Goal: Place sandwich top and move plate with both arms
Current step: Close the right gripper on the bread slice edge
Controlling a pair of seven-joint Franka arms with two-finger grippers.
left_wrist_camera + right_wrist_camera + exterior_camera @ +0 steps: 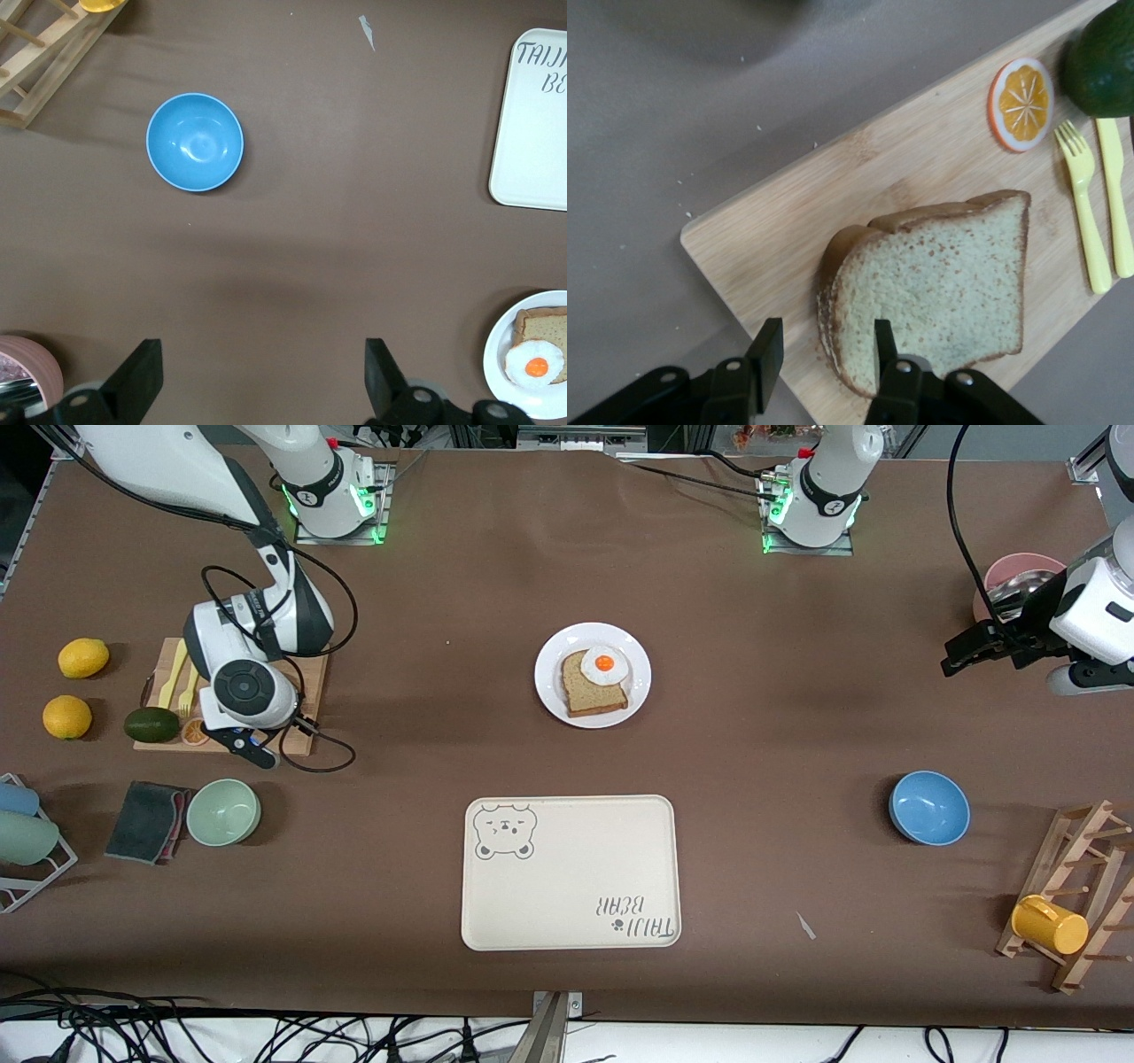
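The sandwich top (939,283), a speckled wholemeal slice, lies on a wooden cutting board (788,230) at the right arm's end of the table; in the front view the arm hides it. My right gripper (827,328) is low over the slice's crust edge. One finger is over the bread and the other over the bare board, with a gap still showing at the crust, so it is open. The white plate (554,691) holds a bread slice (589,695) topped with a fried egg (605,664). My left gripper (263,347) hangs open and empty over bare table at the left arm's end.
A cream bear tray (571,872) lies nearer the camera than the plate. A blue bowl (928,808), a pink bowl (1019,571) and a wooden rack with a yellow mug (1050,926) are at the left arm's end. A green bowl (223,812) and lemons (82,657) surround the board, and an avocado lies on it.
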